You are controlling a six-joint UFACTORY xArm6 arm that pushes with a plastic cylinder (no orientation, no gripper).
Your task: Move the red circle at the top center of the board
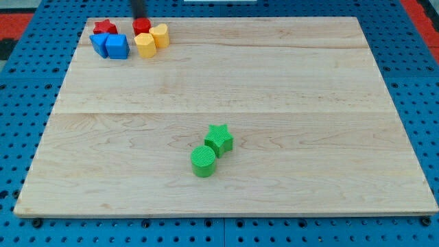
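The red circle (142, 26) sits near the board's top left, touching two yellow blocks (145, 45) (160, 34) just below and right of it. My tip (139, 18) is at the view's top edge, right behind the red circle, at or very close to its far side. A red star (105, 27) lies to the left of the red circle. Two blue blocks (100, 44) (117, 46) sit side by side below the red star.
A green star (219, 139) and a green circle (203, 161) touch each other in the lower middle of the wooden board (274, 89). A blue pegboard (20, 123) surrounds the board.
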